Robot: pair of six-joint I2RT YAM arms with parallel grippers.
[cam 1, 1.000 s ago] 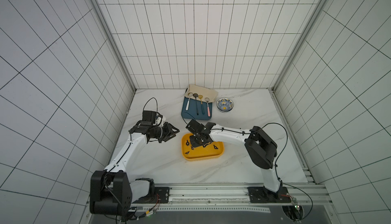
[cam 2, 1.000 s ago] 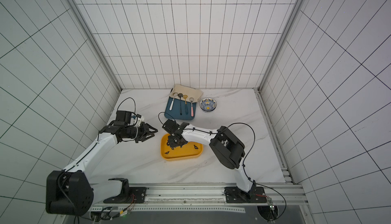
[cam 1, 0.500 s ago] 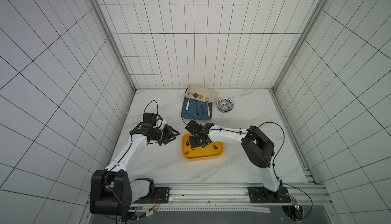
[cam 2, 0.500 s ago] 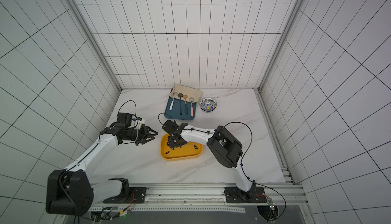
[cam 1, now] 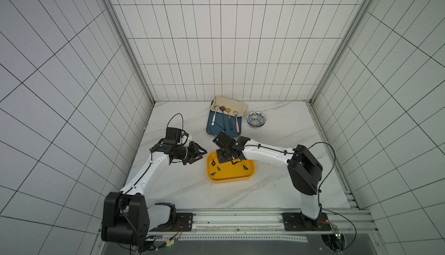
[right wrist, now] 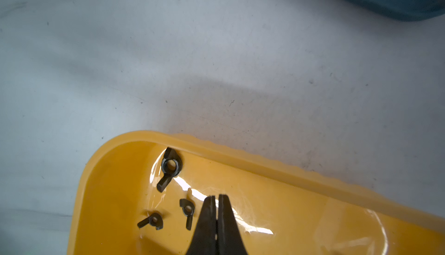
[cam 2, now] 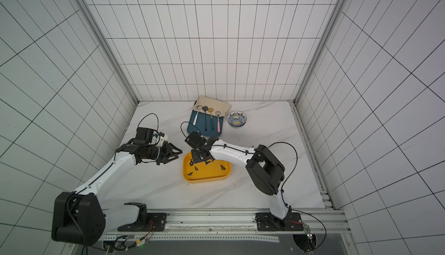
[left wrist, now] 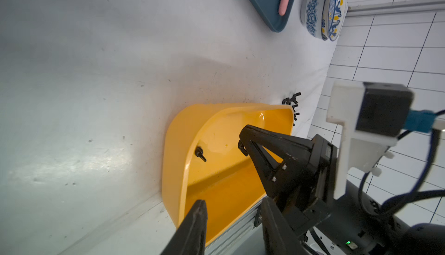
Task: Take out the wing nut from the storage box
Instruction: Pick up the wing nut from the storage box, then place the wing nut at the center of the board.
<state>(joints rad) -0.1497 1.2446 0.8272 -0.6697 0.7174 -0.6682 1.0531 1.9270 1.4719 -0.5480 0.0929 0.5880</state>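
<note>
We count four black wing nuts (cam 1: 218, 168), flat-winged with round holes, loose in one yellow storage box (cam 1: 231, 177) at lower centre, right end effector (right wrist: 216, 199) pinched closed on another nut over its upper left, left end effector (left wrist: 221, 167) half-spread, empty, at its left.

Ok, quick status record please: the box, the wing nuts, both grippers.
storage box: yellow tub on the marble tabletop
wing nuts: four visible in both top views, all lying in the box
right gripper: shut, tips over the box floor beside the nearest wing nut; a black wing nut seen at them
left gripper: open, empty, outside the box by the end nearest that arm
nut in grip: one, in the right gripper
</note>
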